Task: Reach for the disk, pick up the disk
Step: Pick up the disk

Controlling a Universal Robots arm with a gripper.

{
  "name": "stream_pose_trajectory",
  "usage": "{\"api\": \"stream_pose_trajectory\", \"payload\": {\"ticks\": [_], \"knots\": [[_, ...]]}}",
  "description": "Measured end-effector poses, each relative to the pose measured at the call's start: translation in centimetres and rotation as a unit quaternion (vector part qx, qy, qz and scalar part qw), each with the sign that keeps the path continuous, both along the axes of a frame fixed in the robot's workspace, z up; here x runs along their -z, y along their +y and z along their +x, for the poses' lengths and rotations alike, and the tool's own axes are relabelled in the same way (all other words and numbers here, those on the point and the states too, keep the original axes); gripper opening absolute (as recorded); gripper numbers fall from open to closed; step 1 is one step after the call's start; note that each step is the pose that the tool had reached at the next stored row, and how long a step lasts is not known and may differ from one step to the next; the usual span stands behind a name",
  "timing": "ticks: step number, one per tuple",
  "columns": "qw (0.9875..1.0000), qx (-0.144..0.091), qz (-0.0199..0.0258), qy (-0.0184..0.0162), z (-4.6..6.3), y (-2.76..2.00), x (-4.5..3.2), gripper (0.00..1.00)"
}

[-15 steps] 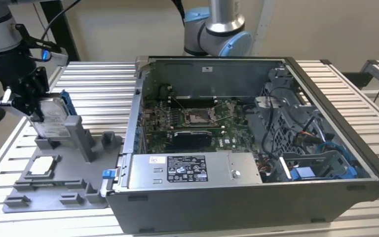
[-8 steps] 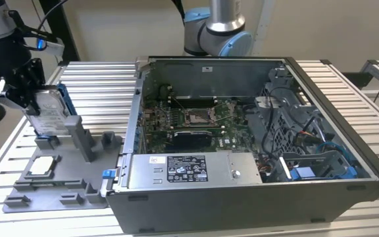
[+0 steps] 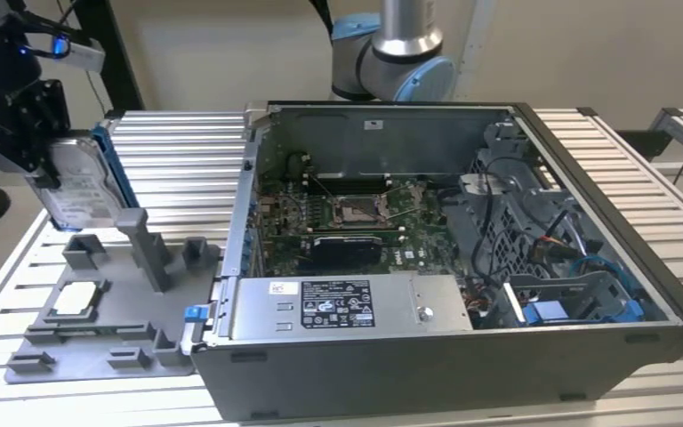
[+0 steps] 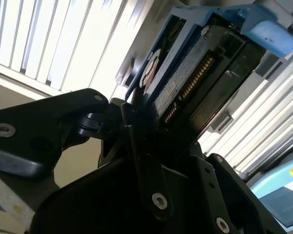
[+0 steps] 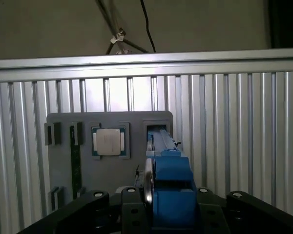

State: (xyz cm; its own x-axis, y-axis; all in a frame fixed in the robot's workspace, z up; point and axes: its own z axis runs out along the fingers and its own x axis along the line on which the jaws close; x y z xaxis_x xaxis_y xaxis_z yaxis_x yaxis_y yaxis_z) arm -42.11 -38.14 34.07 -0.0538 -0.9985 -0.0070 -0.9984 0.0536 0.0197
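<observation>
And there was the disk (image 3: 84, 200), up off the deck! It hung on edge at the exterior view's left, silver face and white label showing, blue carrier frame along its rim. The gripper (image 3: 43, 165) was clamped onto it from above, jaws pinched tight across its thickness. In the second wrist view the disk (image 4: 185, 83) ran away from the black fingers (image 4: 132, 126), connector edge and blue frame in plain sight. In the first wrist view its blue carrier (image 5: 170, 195) sat squarely between the jaws.

Directly beneath it lay the grey fixture tray (image 3: 92, 351), with its open slot (image 5: 158, 139) lined up under the disk. The disk looked just clear of the tray's posts (image 3: 146, 245), though the gap was hard to judge. The small white-topped chip (image 5: 108, 142) rested in its own pocket beside that slot. Well apart, towards the exterior view's right, stood the open computer case (image 3: 461, 356) on the slatted table (image 3: 188, 151).

By my call, the reach was done and the pick-up was all but complete. Any further lift would call for a firm squeeze and a straight rise, keeping the lower edge off those posts.
</observation>
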Motion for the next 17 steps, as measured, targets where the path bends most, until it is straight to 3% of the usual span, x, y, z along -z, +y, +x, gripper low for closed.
{"api": "stream_pose_trajectory", "payload": {"ticks": [17], "knots": [[1.0, -0.004, 0.0, 0.0, 0.0, 0.0, -7.75, 0.0]]}}
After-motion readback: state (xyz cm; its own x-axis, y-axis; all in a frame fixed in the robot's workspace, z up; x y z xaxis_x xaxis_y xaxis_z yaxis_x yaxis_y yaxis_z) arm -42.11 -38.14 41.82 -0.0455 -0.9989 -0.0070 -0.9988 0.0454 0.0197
